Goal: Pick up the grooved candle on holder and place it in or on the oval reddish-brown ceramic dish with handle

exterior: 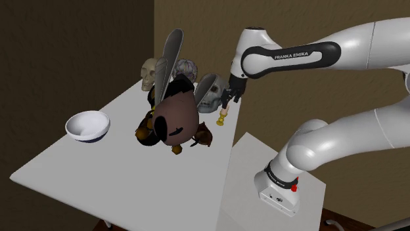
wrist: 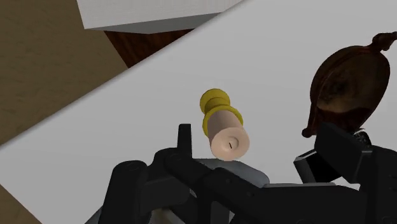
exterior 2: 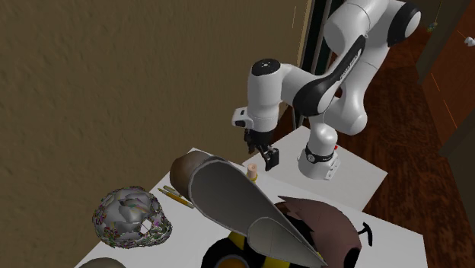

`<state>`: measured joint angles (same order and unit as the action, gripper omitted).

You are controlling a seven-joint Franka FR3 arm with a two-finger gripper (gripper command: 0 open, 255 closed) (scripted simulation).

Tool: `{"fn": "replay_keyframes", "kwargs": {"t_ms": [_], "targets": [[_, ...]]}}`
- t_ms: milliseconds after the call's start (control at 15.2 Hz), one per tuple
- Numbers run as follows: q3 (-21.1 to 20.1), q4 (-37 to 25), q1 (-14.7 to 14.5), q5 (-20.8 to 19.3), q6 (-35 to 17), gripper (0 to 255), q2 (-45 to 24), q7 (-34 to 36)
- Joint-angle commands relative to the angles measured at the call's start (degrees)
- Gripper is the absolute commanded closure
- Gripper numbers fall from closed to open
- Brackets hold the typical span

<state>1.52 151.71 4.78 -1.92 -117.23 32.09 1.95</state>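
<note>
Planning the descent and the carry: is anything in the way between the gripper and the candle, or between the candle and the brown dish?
Nothing visible does. The open gripper hangs right above the candle with free air between them. In the wrist view, bare table separates the candle from the dish.

On the bench [exterior: 98, 172] you have three skulls: a beige skull [exterior: 152, 73], a pale patterned skull [exterior: 186, 67] and a grey skull [exterior: 214, 97]. You have one white bowl [exterior: 87, 126], one big winged insect toy [exterior: 176, 118], one candle [wrist: 224, 127] on a single gold holder, and one reddish-brown dish [wrist: 347, 83]. In the second exterior view you can count what look like two yellow pencils [exterior 2: 176, 197].
</note>
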Motion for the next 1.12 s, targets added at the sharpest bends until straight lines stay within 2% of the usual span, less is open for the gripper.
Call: {"fn": "replay_keyframes", "kwargs": {"t_ms": [0,528,1056], "targets": [[0.25,0.60,0.77,-0.96,-3.31,0,-3.92,0.23],[0.45,4.37,0.91,-1.24,-10.40,0,-7.23,0.32],[0.45,4.37,0.91,-1.23,-10.39,0,-7.22,0.32]]}}
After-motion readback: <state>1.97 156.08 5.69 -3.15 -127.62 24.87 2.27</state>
